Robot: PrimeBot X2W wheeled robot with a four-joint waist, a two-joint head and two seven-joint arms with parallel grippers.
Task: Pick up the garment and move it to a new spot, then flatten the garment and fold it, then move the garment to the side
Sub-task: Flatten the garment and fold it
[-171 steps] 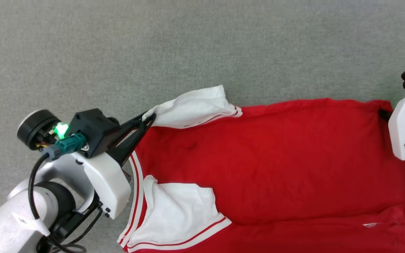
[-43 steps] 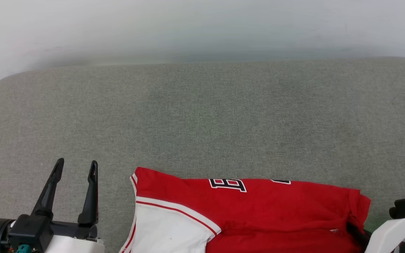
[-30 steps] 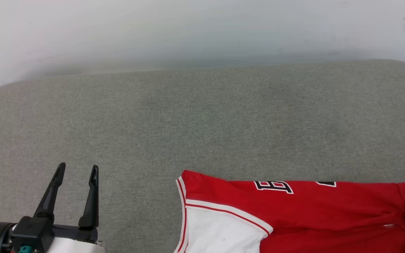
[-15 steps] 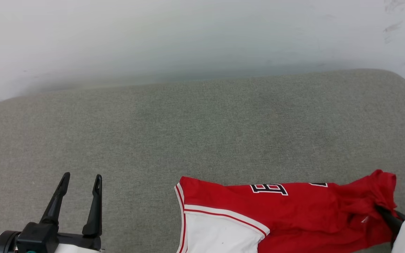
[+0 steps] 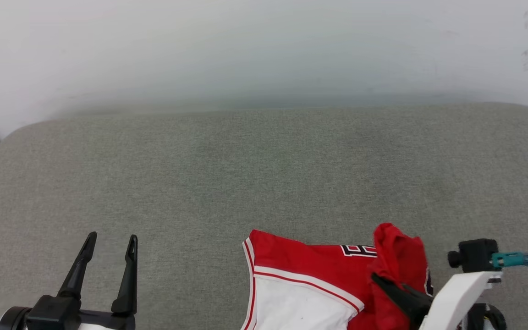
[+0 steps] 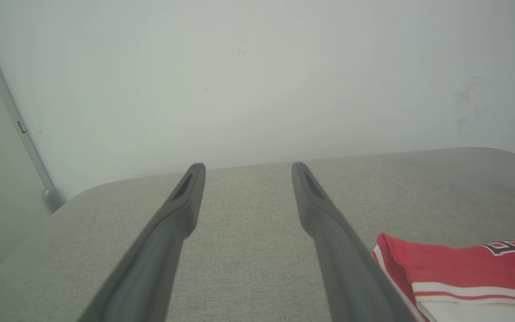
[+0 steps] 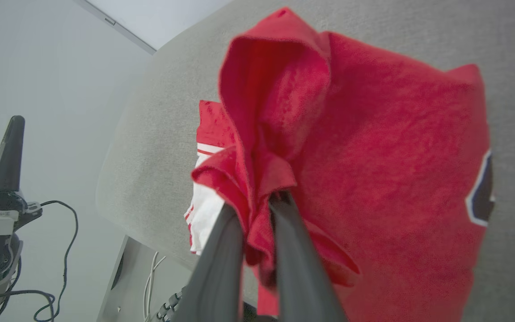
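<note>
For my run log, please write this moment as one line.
step: fold | right gripper: jaws shut on garment edge, raised | left gripper: jaws open, empty | rest of garment on grey surface

Left end effector spread wide over grey cushion, garment lower right, pale wall behind

The head camera looks forward and down from above the grey worktop, facing the pale wall behind it. The left wrist camera sits low, sighting along the left pincer over the same worktop to that same wall. The right wrist camera hangs very close to the garment, looking across toward the robot's left side. All three views share the garment.
</note>
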